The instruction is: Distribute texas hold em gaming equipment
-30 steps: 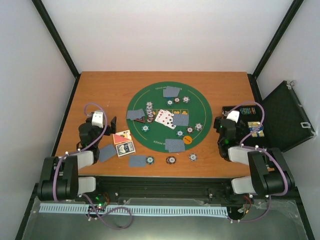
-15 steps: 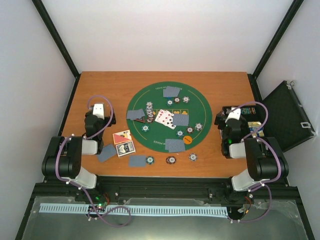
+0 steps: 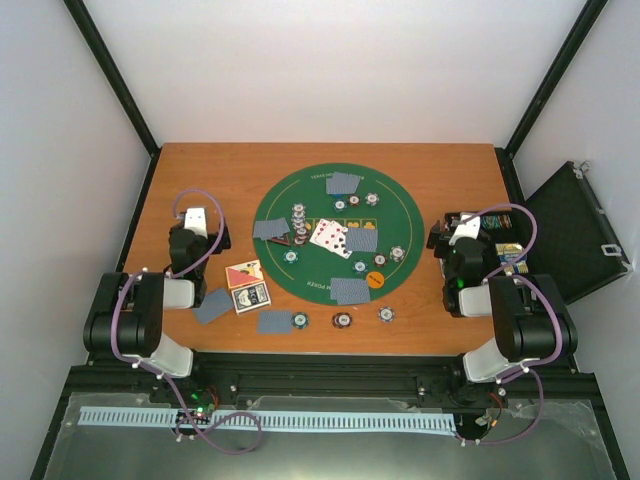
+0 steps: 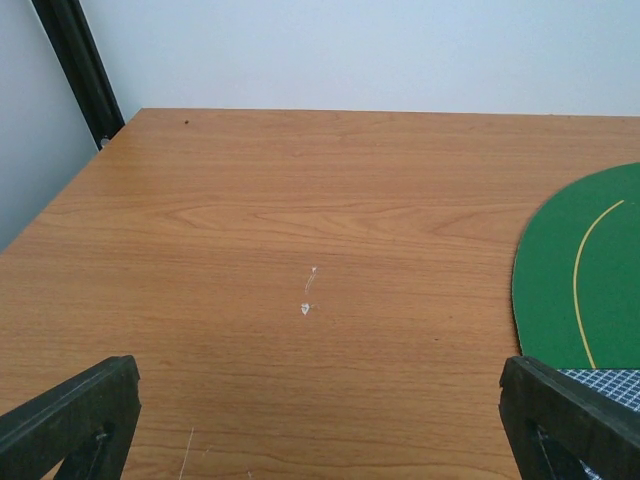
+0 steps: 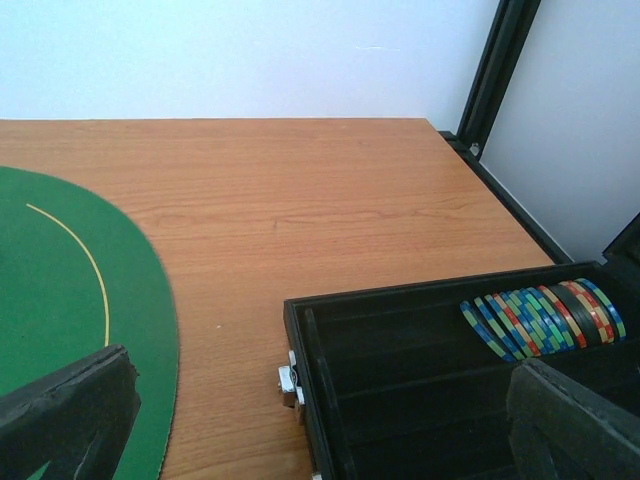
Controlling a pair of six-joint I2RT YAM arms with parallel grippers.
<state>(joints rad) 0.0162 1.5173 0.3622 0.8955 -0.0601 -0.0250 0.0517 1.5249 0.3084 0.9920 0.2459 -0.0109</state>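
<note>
Grey-blue-backed cards (image 3: pixel 343 183) and several striped chips (image 3: pixel 298 215) lie spread on the green mat (image 3: pixel 390 205), around face-up cards (image 3: pixel 328 235) and an orange disc (image 3: pixel 375 279). More cards (image 3: pixel 275 321) and chips (image 3: pixel 342 320) lie on the wood near the front edge. My left gripper (image 3: pixel 200 233) stands open left of the mat, over bare wood, nothing between its fingers (image 4: pixel 85 405); a card corner (image 4: pixel 605 378) peeks by its right finger. My right gripper (image 3: pixel 465 241) is open and empty above the black case's tray (image 5: pixel 400 390), where a row of chips (image 5: pixel 545 318) stands on edge.
A card box (image 3: pixel 250 296) and a red face-up card (image 3: pixel 243 273) lie left of the mat. The case lid (image 3: pixel 575 235) leans open past the table's right edge. Black frame posts (image 5: pixel 495 70) stand at the far corners. White walls close the back and sides.
Both arms have turned a little, their wrists shifting slightly away from the near edge. Cards and chips have not moved. Both grippers stayed open.
</note>
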